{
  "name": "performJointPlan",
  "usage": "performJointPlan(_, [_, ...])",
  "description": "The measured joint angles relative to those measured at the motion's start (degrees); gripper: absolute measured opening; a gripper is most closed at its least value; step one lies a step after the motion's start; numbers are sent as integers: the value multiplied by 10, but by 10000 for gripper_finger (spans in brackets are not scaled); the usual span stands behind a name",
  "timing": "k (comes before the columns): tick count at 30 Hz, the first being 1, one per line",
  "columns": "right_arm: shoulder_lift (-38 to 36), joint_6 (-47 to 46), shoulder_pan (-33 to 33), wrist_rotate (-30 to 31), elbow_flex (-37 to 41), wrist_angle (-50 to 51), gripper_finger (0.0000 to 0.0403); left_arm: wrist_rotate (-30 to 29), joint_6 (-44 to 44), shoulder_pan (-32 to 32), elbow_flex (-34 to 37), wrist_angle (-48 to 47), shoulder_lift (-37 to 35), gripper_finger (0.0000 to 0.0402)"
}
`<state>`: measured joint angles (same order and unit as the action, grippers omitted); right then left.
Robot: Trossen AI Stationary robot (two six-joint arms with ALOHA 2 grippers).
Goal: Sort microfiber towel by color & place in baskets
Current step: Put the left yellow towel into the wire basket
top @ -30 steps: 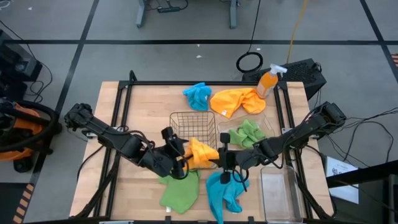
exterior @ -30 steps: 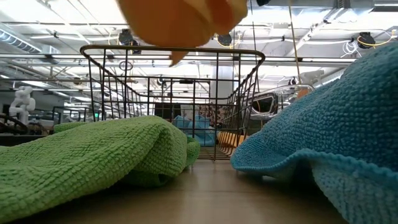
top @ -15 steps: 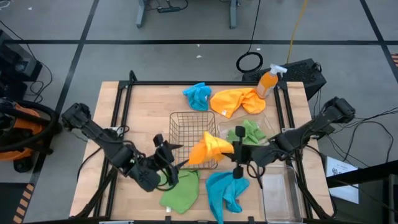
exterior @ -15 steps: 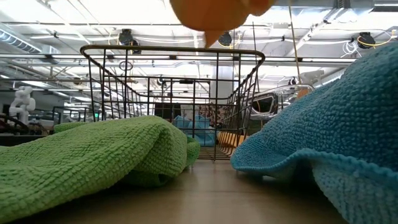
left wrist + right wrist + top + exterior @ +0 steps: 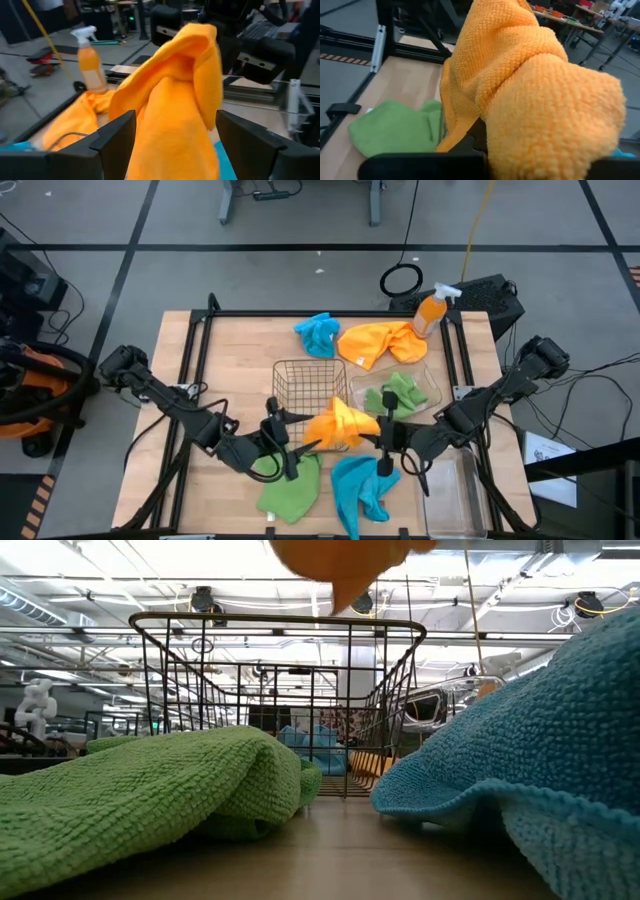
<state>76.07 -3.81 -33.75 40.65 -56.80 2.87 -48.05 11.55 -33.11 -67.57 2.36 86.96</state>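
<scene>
An orange towel (image 5: 340,425) hangs in the air over the near rim of the copper wire basket (image 5: 310,388), with my right gripper (image 5: 374,436) shut on it. My left gripper (image 5: 304,448) is open at the towel's left side. In the left wrist view its two fingers (image 5: 116,142) stand on either side of the hanging towel (image 5: 175,105); whether they touch it, I cannot tell. A green towel (image 5: 290,486) and a blue one (image 5: 360,486) lie flat on the table's near part. Another green towel (image 5: 395,393) lies in the clear tub (image 5: 432,388). My right gripper is shut on the orange towel's right-hand end (image 5: 364,429), coming in nearly level from the table's right. The bunched cloth (image 5: 520,100) drapes over the fingers and hides the place of contact. The towel hangs lifted clear of table and basket, slack.
A blue towel (image 5: 318,335) and a second orange towel (image 5: 385,342) lie at the far side, beside an orange spray bottle (image 5: 432,310). A clear rectangular bin (image 5: 452,492) stands at the near right. A black frame (image 5: 200,370) runs round the table.
My right gripper has carried the orange towel toward the table's right edge and slightly up. My left gripper, open throughout, drew back toward the near left, tipped its fingers up toward level, then came back toward the towel.
</scene>
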Motion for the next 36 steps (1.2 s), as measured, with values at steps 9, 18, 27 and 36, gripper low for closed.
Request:
performJointPlan(9, [0,4,-1,18,19,-15,16,32,13,12,17,32,15,279])
performJointPlan(18, [0,4,-1,16,22,-12,16,53,20,0,17,33,20,279])
performJointPlan(27, [0,6,-1,15,22,-12,16,53,5,3,17,32,24,279])
performJointPlan(36, [0,18,-1,15,22,-17,16,129,-33,29,17,43,24,331])
